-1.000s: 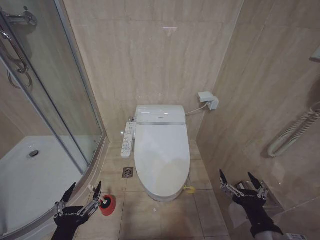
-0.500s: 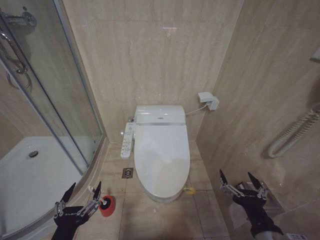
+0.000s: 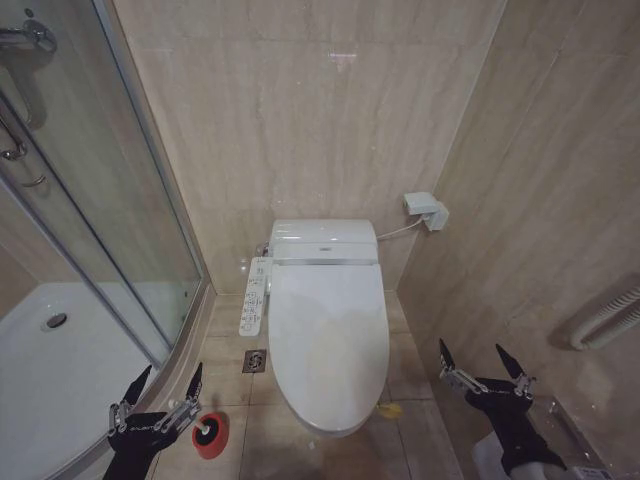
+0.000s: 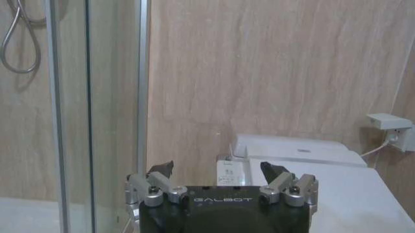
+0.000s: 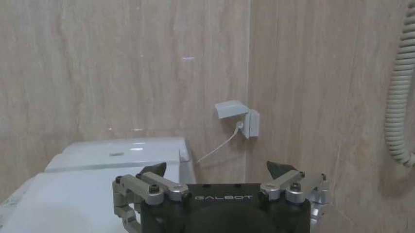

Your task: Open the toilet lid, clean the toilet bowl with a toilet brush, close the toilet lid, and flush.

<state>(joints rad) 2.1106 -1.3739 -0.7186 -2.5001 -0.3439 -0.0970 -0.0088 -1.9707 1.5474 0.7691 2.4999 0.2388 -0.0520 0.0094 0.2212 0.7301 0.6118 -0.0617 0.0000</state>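
The toilet lid lies shut on the white electronic toilet in the middle of the head view, hiding the toilet bowl. Its yellow-green strap loop hangs at the front right edge, and the long button panel runs along the left side. On the floor at front left stands the red holder cup with the toilet brush in it. Just above and left of that cup, my left gripper is open and empty. Right of the toilet, near the wall, my right gripper hangs open and empty. The lid also shows beyond the left gripper.
A curved glass shower enclosure with a white tray fills the left side. A floor drain sits by the toilet's left flank. On the right wall are a socket box and a coiled hose.
The whole picture has shifted: the camera moved nearer the toilet, which now sits lower and larger. Both grippers hold the same open pose.
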